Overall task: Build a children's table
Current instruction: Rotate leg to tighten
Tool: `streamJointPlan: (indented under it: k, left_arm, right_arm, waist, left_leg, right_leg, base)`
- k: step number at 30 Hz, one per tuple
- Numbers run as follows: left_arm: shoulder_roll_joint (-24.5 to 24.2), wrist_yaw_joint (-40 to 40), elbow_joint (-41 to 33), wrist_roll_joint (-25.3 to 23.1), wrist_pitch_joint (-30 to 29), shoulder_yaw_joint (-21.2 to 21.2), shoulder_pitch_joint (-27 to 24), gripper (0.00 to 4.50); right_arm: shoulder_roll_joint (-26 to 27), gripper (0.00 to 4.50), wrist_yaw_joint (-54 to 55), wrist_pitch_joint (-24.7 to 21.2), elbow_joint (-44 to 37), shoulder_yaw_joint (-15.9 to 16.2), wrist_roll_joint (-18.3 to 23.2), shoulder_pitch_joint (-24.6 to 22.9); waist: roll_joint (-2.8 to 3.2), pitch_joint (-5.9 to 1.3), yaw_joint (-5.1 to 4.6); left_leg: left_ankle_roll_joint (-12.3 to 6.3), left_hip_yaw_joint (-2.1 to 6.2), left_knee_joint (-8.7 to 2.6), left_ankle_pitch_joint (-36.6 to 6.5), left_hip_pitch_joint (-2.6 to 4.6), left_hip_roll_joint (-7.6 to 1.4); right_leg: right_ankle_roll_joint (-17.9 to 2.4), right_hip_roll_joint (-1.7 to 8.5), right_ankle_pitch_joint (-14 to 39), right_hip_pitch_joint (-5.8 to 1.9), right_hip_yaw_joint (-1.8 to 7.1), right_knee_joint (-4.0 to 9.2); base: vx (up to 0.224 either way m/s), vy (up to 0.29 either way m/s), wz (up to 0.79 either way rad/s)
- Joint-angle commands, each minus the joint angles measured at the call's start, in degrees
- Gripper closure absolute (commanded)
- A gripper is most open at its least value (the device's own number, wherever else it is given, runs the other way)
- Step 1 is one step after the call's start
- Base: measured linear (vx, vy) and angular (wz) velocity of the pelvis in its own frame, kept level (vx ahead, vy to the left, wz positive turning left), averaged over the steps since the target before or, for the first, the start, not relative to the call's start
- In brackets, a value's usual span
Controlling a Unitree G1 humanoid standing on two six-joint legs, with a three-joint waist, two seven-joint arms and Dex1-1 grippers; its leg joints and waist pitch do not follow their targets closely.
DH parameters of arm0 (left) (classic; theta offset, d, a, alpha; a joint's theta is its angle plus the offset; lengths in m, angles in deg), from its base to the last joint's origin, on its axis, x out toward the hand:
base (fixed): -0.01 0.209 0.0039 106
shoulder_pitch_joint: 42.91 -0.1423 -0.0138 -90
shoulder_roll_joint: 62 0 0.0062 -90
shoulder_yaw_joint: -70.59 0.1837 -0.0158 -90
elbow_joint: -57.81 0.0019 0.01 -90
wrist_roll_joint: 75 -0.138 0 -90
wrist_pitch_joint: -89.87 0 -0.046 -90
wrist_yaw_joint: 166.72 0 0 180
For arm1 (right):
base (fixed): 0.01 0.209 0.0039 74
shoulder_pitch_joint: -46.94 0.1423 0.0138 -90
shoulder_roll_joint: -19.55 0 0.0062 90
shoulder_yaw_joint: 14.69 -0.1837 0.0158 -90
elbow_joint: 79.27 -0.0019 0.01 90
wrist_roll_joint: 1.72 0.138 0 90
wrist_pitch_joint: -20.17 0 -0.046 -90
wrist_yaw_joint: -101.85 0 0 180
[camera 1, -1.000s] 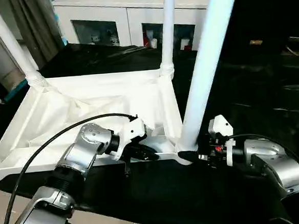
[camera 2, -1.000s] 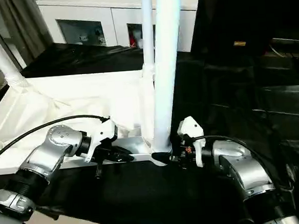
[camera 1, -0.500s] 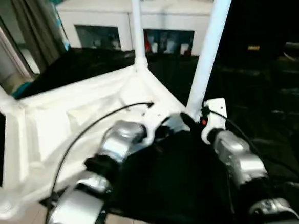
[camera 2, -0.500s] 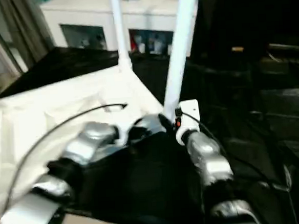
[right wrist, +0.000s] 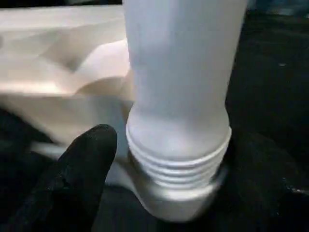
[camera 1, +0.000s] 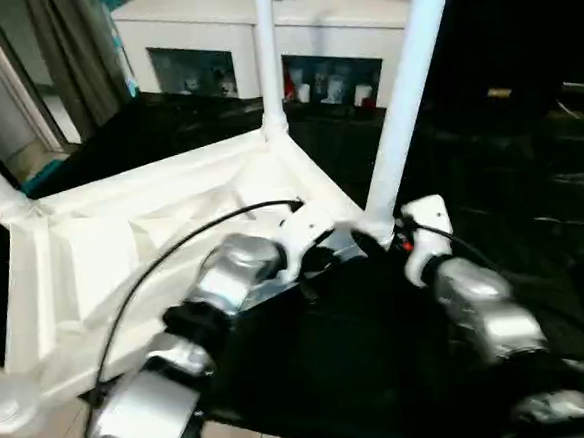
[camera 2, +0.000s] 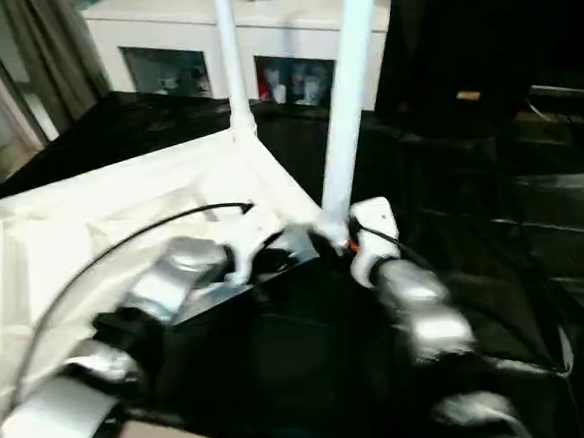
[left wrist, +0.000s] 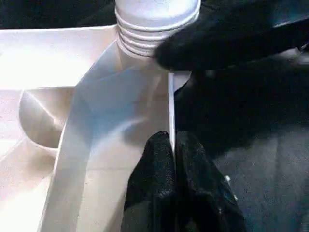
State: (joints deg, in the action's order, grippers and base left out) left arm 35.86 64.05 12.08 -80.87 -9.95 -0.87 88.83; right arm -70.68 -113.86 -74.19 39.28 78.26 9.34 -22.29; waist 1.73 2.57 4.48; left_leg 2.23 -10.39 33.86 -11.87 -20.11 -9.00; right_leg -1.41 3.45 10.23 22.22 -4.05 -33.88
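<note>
The children's table (camera 1: 133,240) is plain white all over, its upside-down top and its upright legs (camera 1: 403,81) alike, with fine ribbed rings at a leg's foot; it lies on a black cloth (camera 1: 342,366); both forearms are shiny silver, with white blocks at the wrists, and the left gripper (left wrist: 171,159) and right gripper (right wrist: 82,164) have black fingers; behind stands a white cabinet (camera 1: 209,34) with dark glass doors

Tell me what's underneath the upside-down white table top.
The table top lies on a black cloth that spreads past its near edge and right corner. Whatever is under the cloth, and under the top itself, is covered.
</note>
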Motion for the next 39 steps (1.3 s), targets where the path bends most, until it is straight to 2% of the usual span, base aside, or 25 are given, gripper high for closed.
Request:
streamJointPlan:
  k: [1,2,3,6,7,11,14,15,18,22,24,28,32,34,35,36,38,39]
  left_arm:
    - [-1.79,5.11,-0.22,0.28,2.04,2.13,-2.64,4.50]
    - [-1.79,5.11,-0.22,0.28,2.04,2.13,-2.64,4.50]
    - [-3.82,10.59,-2.45,1.68,4.36,2.71,-4.20,4.50]
    - [-6.08,17.33,-6.06,3.88,4.35,3.26,-6.01,4.50]
    - [-7.97,21.25,-9.01,4.78,3.14,3.77,-7.14,4.50]
    - [-10.58,25.69,-12.67,5.98,1.98,4.29,-8.39,4.50]
    - [-11.41,26.84,-13.44,6.12,2.14,4.36,-8.81,4.50]
    - [-11.65,27.32,-13.78,6.19,2.16,4.30,-9.02,4.50]
    - [-12.00,27.78,-14.63,6.38,1.83,4.23,-9.37,4.50]
    - [-12.09,27.59,-15.60,6.52,1.20,4.35,-9.55,4.50]
    - [-11.83,27.59,-15.42,6.44,1.11,4.38,-9.41,4.50]
    - [-11.58,27.17,-15.16,6.23,1.21,4.41,-9.32,4.50]
    - [-10.47,22.72,-13.34,4.69,0.42,4.04,-8.64,4.50]
    - [-8.50,17.19,-10.43,3.65,0.20,2.88,-7.26,4.50]
    - [-7.47,14.41,-8.95,3.10,-0.03,2.40,-6.45,4.50]
    - [-6.43,11.56,-7.48,2.57,-0.25,1.91,-5.62,4.50]
    - [-3.83,5.63,-4.57,1.92,-1.68,0.76,-3.75,4.50]
    - [-3.83,5.63,-4.57,1.92,-1.68,0.76,-3.75,4.50]
  right_arm:
    - [-1.86,0.73,-7.58,-0.99,-4.21,3.47,0.82,-1.19]
    - [-1.86,0.73,-7.58,-0.99,-4.21,3.47,0.82,-1.19]
    - [-4.40,0.73,-11.59,-1.00,-6.25,4.70,0.95,-2.47]
    - [-6.23,0.73,-15.36,-1.70,-7.82,5.34,1.65,-3.20]
    - [-7.39,0.73,-18.17,-3.00,-9.50,5.51,2.56,-3.76]
    - [-10.04,0.73,-22.75,-4.81,-12.21,7.06,3.09,-4.86]
    - [-11.13,0.73,-24.75,-5.82,-13.07,7.74,3.44,-5.44]
    - [-11.53,0.73,-25.57,-6.00,-13.34,7.92,3.50,-5.66]
    - [-12.10,0.99,-26.91,-6.48,-13.64,7.89,3.54,-6.04]
    - [-11.91,1.21,-27.24,-7.33,-14.16,7.32,4.41,-6.10]
    - [-11.71,1.47,-27.44,-7.56,-14.24,7.51,4.34,-6.17]
    - [-11.15,1.64,-26.88,-7.69,-13.94,7.25,4.38,-6.27]
    - [-9.36,1.67,-22.08,-7.91,-11.46,6.27,2.77,-5.84]
    - [-6.84,1.70,-14.62,-6.83,-7.57,4.95,0.49,-4.74]
    - [-5.42,1.70,-10.71,-6.30,-5.49,4.03,-0.29,-4.14]
    - [-3.98,1.70,-6.73,-5.87,-3.51,3.01,-0.88,-3.51]
    - [-0.42,1.71,1.38,-6.32,-0.08,0.07,-0.40,-2.25]
    - [-0.42,1.71,1.38,-6.32,-0.08,0.07,-0.40,-2.25]
  waist:
    - [-0.93,-3.05,0.27]
    - [-0.89,-3.07,0.31]
    - [-0.91,-3.10,0.29]
    - [-0.71,-3.10,0.28]
    - [-0.51,-3.14,0.44]
    - [-0.51,-3.26,0.77]
    - [-0.45,-3.08,0.72]
    - [-0.65,-3.03,0.75]
    - [-0.68,-3.00,0.79]
    - [-0.58,-3.11,0.77]
    - [-0.58,-3.17,0.76]
    - [-0.58,-3.15,0.75]
    - [-0.63,-3.10,0.66]
    - [-0.65,-2.79,0.39]
    - [-0.93,-2.55,0.17]
    - [-0.70,-2.39,0.00]
    - [-0.76,-2.29,-0.52]
    - [-0.79,-2.46,-0.69]
  left_leg:
    - [-5.73,1.80,-3.95,-9.23,-0.35,-4.15]
    - [-6.29,1.79,-3.89,-8.44,-0.49,-4.16]
    - [-6.49,1.78,-3.92,-8.17,-0.52,-4.18]
    - [-6.57,1.76,-4.01,-7.90,-0.47,-4.54]
    - [-6.39,1.70,-4.07,-8.26,-0.18,-4.82]
    - [-6.44,1.65,-3.92,-7.28,-0.29,-4.92]
    - [-5.82,1.60,-3.92,-8.62,-0.26,-4.78]
    - [-5.60,1.55,-3.93,-8.99,-0.29,-4.69]
    - [-5.25,1.58,-3.94,-9.10,-0.32,-4.63]
    - [-5.21,1.67,-3.95,-8.38,-0.24,-4.70]
    - [-5.29,1.63,-3.85,-7.81,-0.34,-4.59]
    - [-5.19,1.61,-3.82,-7.97,-0.30,-4.54]
    - [-4.92,1.60,-3.83,-8.11,-0.29,-4.46]
    - [-4.04,1.58,-3.98,-9.96,-0.01,-4.25]
    - [-3.29,1.72,-4.15,-11.63,0.11,-4.15]
    - [-2.36,1.81,-4.30,-13.17,0.32,-4.16]
    - [-1.05,2.17,-4.47,-15.81,0.72,-4.11]
    - [-0.78,2.26,-4.48,-16.10,0.82,-4.10]
  right_leg:
    - [-10.65,6.15,16.81,-2.90,3.38,4.90]
    - [-10.86,6.13,15.96,-2.92,3.33,4.81]
    - [-10.93,6.06,15.61,-2.97,3.29,4.74]
    - [-11.70,6.04,14.98,-2.82,3.25,4.48]
    - [-12.45,5.90,14.13,-2.63,3.22,4.32]
    - [-13.63,5.84,9.56,-2.58,3.24,3.63]
    - [-13.41,5.85,11.63,-2.48,3.22,3.93]
    - [-13.02,5.90,12.87,-2.56,3.26,4.11]
    - [-12.21,5.92,14.75,-2.50,3.28,4.26]
    - [-12.22,5.83,13.83,-2.48,3.27,4.10]
    - [-12.43,5.83,12.78,-2.54,3.26,4.04]
    - [-12.31,5.80,13.25,-2.55,3.22,4.11]
    - [-12.03,5.79,14.14,-2.47,3.22,4.26]
    - [-11.30,5.75,18.02,-2.14,3.14,4.87]
    - [-10.16,5.86,22.46,-2.24,3.03,5.31]
    - [-9.09,5.85,26.27,-1.90,2.96,5.63]
    - [-7.85,5.96,30.54,-1.83,2.78,6.12]
    - [-7.23,6.06,30.79,-1.83,2.83,6.29]
  base:
    - [0.000,0.000,0.00]
    - [0.000,0.000,0.00]
    - [0.000,0.000,0.00]
    - [0.000,0.000,0.00]
    - [0.000,0.000,0.00]
    - [0.000,0.000,0.00]
    - [0.000,0.000,0.00]
    - [0.000,0.000,0.00]
    - [0.000,0.000,0.00]
    - [0.000,0.000,0.00]
    - [0.000,0.000,0.00]
    - [0.000,0.000,0.00]
    - [0.000,0.000,0.00]
    - [0.000,0.000,0.00]
    - [0.000,0.000,0.00]
    - [0.000,0.000,0.00]
    - [0.000,0.000,0.00]
    - [0.000,0.000,0.00]
